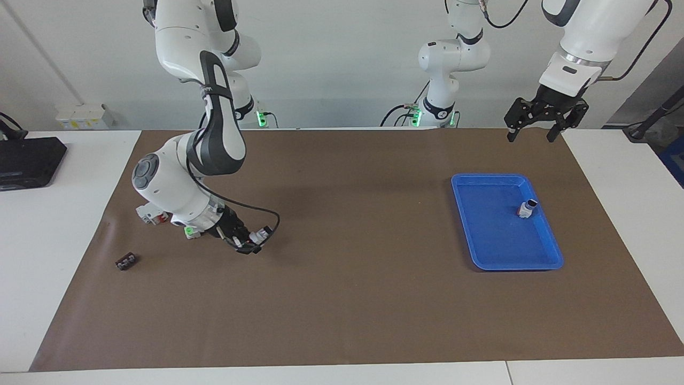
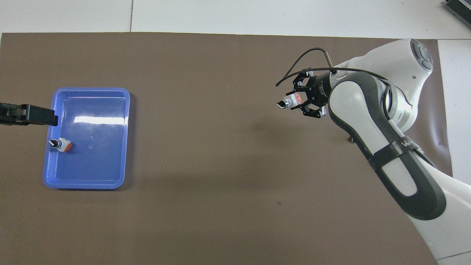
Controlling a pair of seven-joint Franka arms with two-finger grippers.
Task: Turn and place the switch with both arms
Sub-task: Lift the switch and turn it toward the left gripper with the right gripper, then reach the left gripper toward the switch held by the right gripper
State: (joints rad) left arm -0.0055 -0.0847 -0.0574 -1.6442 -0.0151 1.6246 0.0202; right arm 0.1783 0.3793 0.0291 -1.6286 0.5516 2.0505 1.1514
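A: Where's the switch (image 2: 292,100)?
B: Clamped in the right end effector (image 2: 298,100), lifted over the mat (image 1: 352,299).
A: And the left?
B: The left end effector (image 1: 539,131) waits, fingers apart, above the tray (image 1: 539,256) end. Handover, turn and placing remain, I'd judge.

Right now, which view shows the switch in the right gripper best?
Overhead view: the switch sticks out past the right gripper, orange block and dark end both clear. Facing view shows only its pale tip over the mat, no orange visible.
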